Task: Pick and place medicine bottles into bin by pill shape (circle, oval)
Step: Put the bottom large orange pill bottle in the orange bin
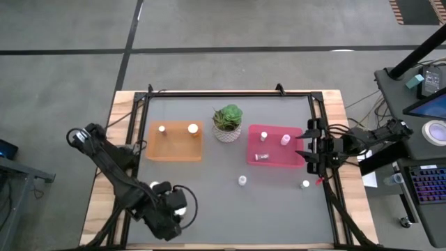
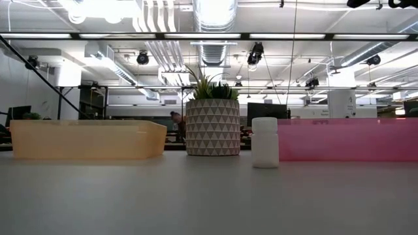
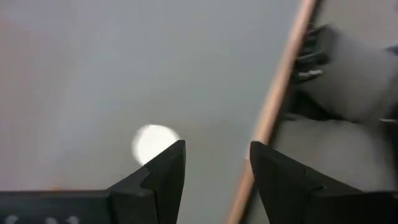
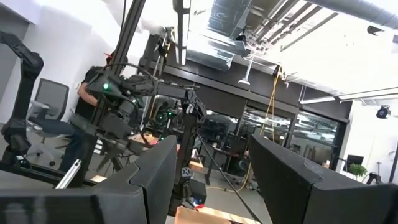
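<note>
Two white-capped medicine bottles [image 1: 162,129] [image 1: 193,128] stand in the orange tray [image 1: 174,152]. Three more are in the pink tray [image 1: 279,159], one of them [image 1: 260,157] lying on its side. At least three bottles [image 1: 242,181] [image 1: 305,185] stand loose on the grey table; the low view shows one white bottle [image 2: 264,142] upright. My left gripper [image 1: 178,213] [image 3: 217,155] hangs open over the table's near left part. A white round cap [image 3: 152,142] shows beside one of its fingers, not between them. My right gripper [image 1: 317,148] [image 4: 211,149] waits open at the table's right edge, pointing up into the room.
A green plant in a white patterned pot [image 1: 227,125] [image 2: 212,124] stands between the two trays at the back. A black frame rail [image 1: 230,94] runs round the table. The table's wooden edge strip [image 3: 273,112] lies close to my left gripper. Bare grey surface lies in the near middle.
</note>
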